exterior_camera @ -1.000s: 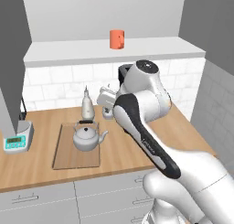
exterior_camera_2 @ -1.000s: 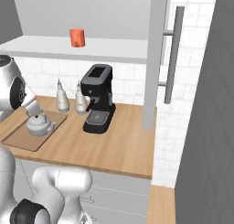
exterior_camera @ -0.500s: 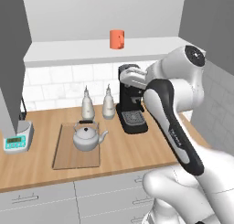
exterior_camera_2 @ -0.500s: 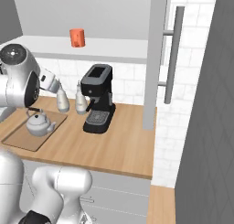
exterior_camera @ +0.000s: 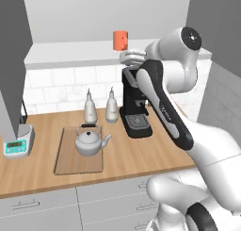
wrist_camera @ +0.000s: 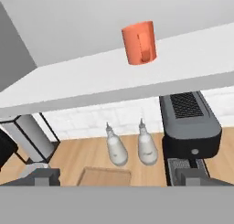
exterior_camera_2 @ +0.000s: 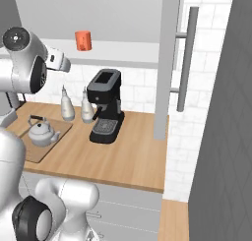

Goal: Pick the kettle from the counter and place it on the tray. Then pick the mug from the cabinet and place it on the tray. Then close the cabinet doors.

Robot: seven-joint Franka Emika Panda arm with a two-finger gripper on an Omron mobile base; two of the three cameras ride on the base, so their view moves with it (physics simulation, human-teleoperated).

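The silver kettle (exterior_camera: 91, 141) (exterior_camera_2: 40, 132) stands on the wooden tray (exterior_camera: 70, 165) (exterior_camera_2: 29, 153) on the counter (exterior_camera: 155, 152), with nothing gripping it. On the pale shelf (exterior_camera: 70, 53) of the open cabinet stands the orange-red mug (exterior_camera: 120, 40) (exterior_camera_2: 83, 40) (wrist_camera: 139, 42). My gripper (exterior_camera: 126, 56) (exterior_camera_2: 64, 63) (wrist_camera: 118, 179) hangs at shelf height, just in front of and slightly below the mug, apart from it. Its fingertips (wrist_camera: 43, 177) stand wide open with nothing between them. One cabinet door (exterior_camera: 12, 65) hangs open on the left, the other (exterior_camera_2: 166, 63), with its bar handle (exterior_camera_2: 185, 58), on the right.
Two slim grey bottles (exterior_camera: 100, 106) (wrist_camera: 131, 147) stand behind the tray by the tiled wall. A black coffee machine (exterior_camera: 135, 114) (exterior_camera_2: 105, 106) (wrist_camera: 189, 127) sits right of them, under the shelf. A small scale (exterior_camera: 18, 144) rests at the counter's left end.
The arm has swung up and right from above the tray to shelf height near the mug. The gripper stays open. Kettle and mug have not moved.
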